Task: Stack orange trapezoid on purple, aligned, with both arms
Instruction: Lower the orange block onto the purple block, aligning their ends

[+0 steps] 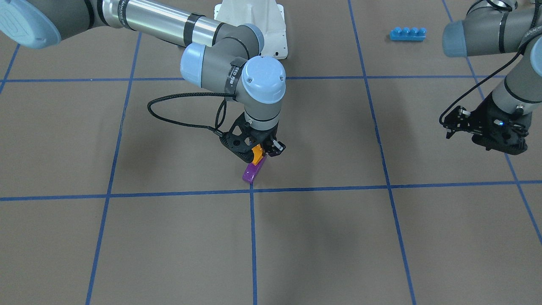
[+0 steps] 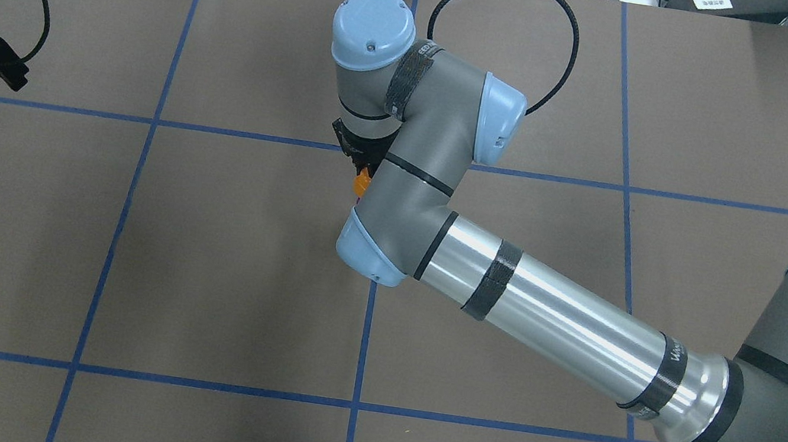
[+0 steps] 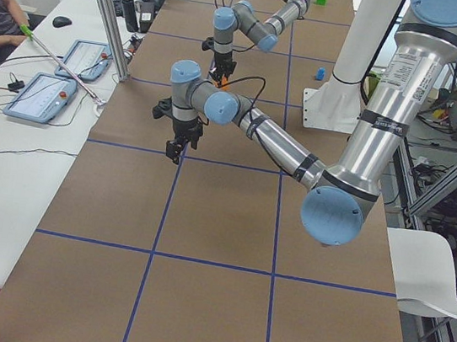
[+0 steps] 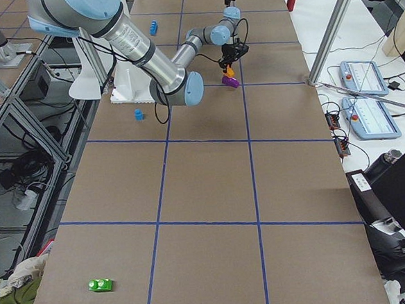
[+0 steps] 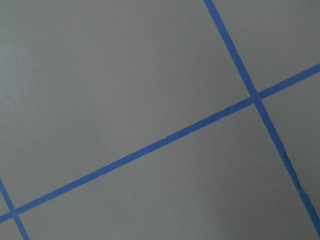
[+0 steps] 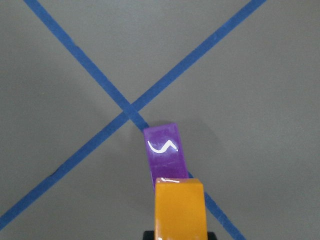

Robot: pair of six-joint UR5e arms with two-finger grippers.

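Observation:
My right gripper (image 1: 259,156) is shut on the orange trapezoid (image 1: 257,153) and holds it low over the table's middle. The purple brick (image 1: 253,171) lies on the brown table by a crossing of blue tape lines. In the right wrist view the orange trapezoid (image 6: 180,207) overlaps the near end of the purple brick (image 6: 165,155); I cannot tell whether they touch. In the overhead view only a bit of orange (image 2: 362,184) shows under the arm. My left gripper (image 1: 482,127) hovers far off at the table's side, over bare table; its jaws do not show clearly.
A long blue four-stud brick (image 1: 407,34) lies at the back near the left arm. A small blue brick (image 4: 139,115) sits by the white robot base (image 1: 254,25). A green brick (image 4: 100,285) lies at the table's far right end.

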